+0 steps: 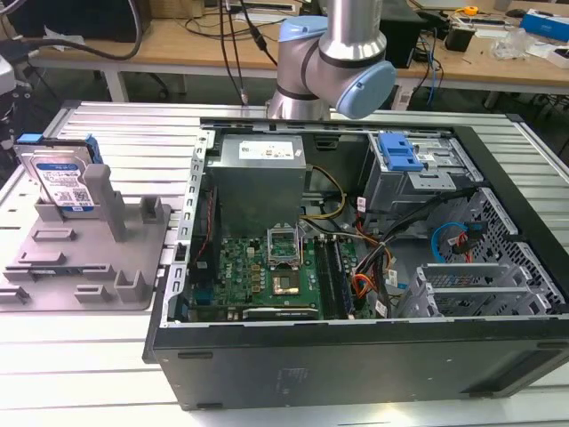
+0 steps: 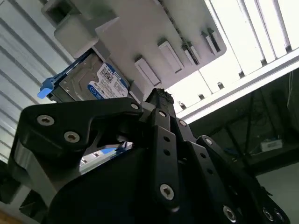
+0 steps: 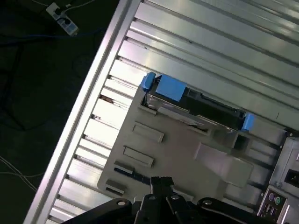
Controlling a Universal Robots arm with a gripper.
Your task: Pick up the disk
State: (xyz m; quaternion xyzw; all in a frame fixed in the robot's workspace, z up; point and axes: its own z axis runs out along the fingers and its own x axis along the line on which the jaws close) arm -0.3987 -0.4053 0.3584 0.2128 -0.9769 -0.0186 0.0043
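Observation:
The disk (image 1: 62, 178) is a silver hard drive with a white-and-blue label and blue side rails. It stands upright in the grey plastic holder (image 1: 89, 258) at the exterior view's left. In the first wrist view I look down on the disk's top edge (image 3: 196, 105) and the holder (image 3: 187, 158) from well above. The second wrist view shows the disk's label face (image 2: 96, 84) beside the holder (image 2: 140, 32). My gripper (image 3: 160, 181) hangs apart from the disk, its black fingers together with nothing between them, and it also appears in the second wrist view (image 2: 159, 95).
An open black computer case (image 1: 356, 356) lies right of the holder, with a motherboard (image 1: 267, 271), a power supply (image 1: 260, 169) and a blue drive-bay latch (image 1: 398, 151). The slatted metal table (image 3: 210, 42) ends at an edge near the holder, with dark floor and cables beyond.

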